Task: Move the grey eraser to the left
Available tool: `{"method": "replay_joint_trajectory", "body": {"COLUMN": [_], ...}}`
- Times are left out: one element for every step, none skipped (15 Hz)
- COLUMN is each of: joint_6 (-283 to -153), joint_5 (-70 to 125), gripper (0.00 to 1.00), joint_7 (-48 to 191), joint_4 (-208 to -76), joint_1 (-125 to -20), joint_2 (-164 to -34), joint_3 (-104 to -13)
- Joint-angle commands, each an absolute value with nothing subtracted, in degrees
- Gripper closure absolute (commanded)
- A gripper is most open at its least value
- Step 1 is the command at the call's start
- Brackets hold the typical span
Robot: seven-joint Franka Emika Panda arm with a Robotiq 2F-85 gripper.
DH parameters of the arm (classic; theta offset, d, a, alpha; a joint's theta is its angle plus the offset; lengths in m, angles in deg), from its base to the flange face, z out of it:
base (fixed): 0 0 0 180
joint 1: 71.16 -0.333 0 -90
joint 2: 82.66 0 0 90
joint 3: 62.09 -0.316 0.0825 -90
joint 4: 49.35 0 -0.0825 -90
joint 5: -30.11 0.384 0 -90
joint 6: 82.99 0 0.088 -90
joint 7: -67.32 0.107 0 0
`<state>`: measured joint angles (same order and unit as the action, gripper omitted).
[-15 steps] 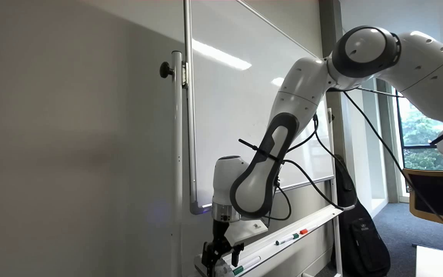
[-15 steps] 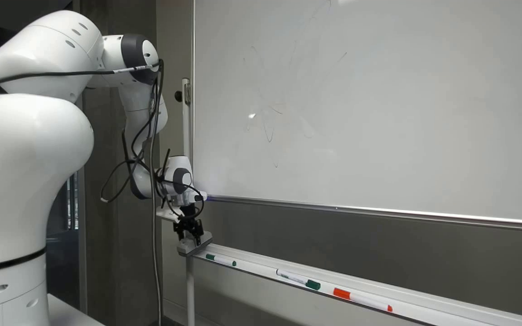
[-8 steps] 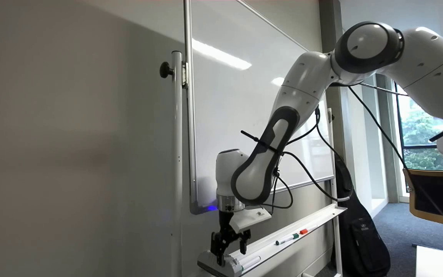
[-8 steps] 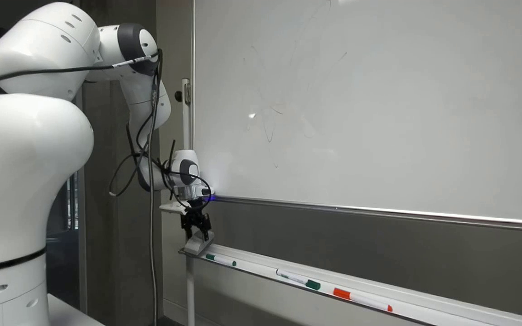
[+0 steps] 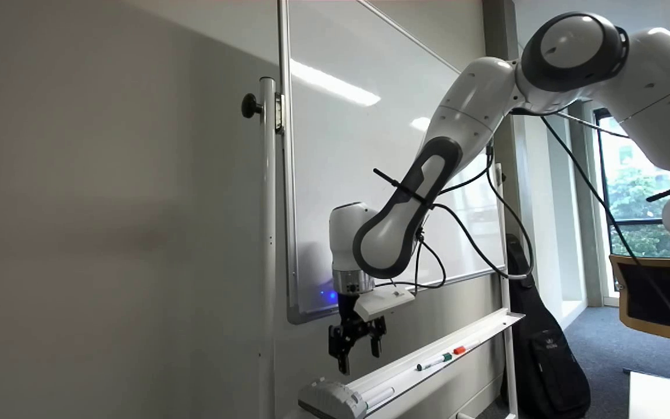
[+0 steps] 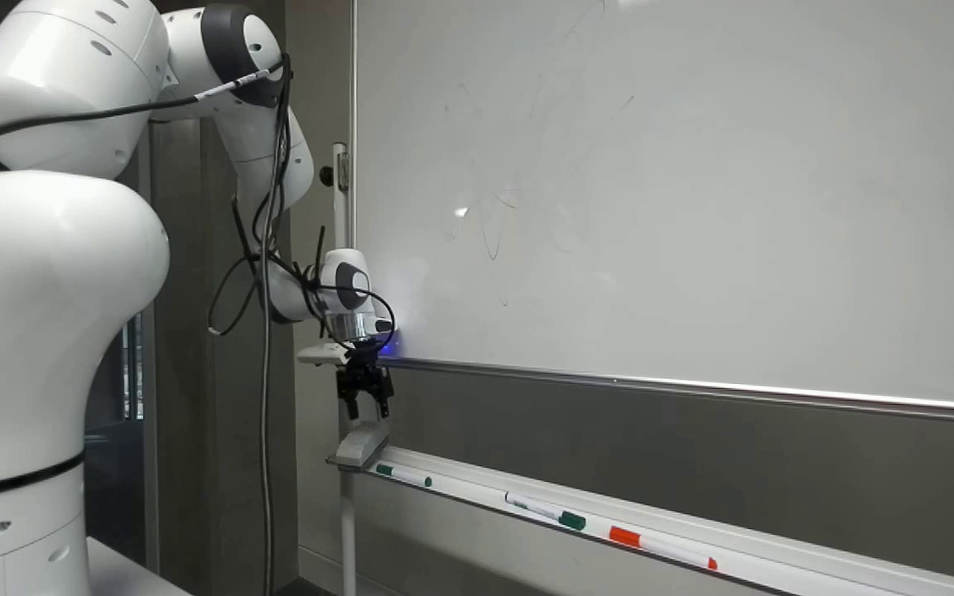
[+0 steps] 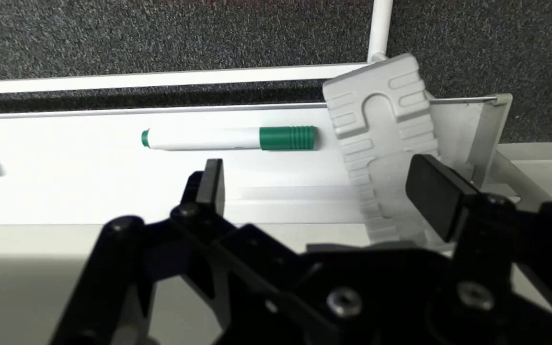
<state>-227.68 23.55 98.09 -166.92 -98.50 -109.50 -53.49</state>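
Note:
The grey eraser (image 5: 331,398) lies aslant across one end of the white pen tray in both exterior views (image 6: 362,445). In the wrist view the eraser (image 7: 391,120) is right of centre, its ends reaching past both long edges of the tray; its lower end is partly hidden by the gripper. My gripper (image 5: 360,364) is open and empty, hanging a little above the eraser with a gap in both exterior views (image 6: 368,415). In the wrist view the gripper (image 7: 321,189) has its fingers wide apart; the right finger overlaps the eraser's right side in view.
The tray (image 5: 410,359) bears several white markers. A green-capped marker (image 7: 228,139) lies beside the eraser; a red-capped marker (image 6: 663,549) lies farther along. The whiteboard's lower frame (image 6: 609,381) runs close behind my hand. A stand post (image 5: 267,233) rises near the tray's end.
My gripper has risen at a slant off the eraser, from down at it to clear above it. The eraser has shifted slightly and now covers the near marker's green cap in an exterior view.

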Motion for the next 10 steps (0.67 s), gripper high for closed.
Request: {"method": "replay_joint_trajectory", "body": {"joint_6": [-222.6, -220.4, -218.3, -215.1, -210.0, -207.2, -211.6, -209.5, -208.7, -208.6], "joint_5": [21.5, 21.5, 21.8, 22.7, 22.8, 21.2, 21.8, 21.5, 21.3, 21.2], "gripper": [0.00, 0.00, 0.00, 0.00, 0.00, 0.00, 0.00, 0.00, 0.00, 0.00], "joint_7": [99.2, 98.7, 98.1, 97.2, 99.0, 98.6, 99.0, 98.9, 98.9, 98.9], "joint_4": [-168.9, -168.8, -168.7, -168.4, -167.9, -167.7, -166.6, -166.6, -166.6, -166.6], "joint_1": [-95.3, -94.6, -93.6, -92.3, -91.8, -91.0, -90.8, -90.0, -89.4, -89.2], "joint_2": [-105.8, -105.4, -105.3, -104.9, -105.0, -105.0, -106.9, -106.7, -106.7, -106.7], "joint_3": [-55.4, -55.5, -55.7, -56.2, -55.9, -55.5, -57.2, -57.1, -57.1, -57.0]}}
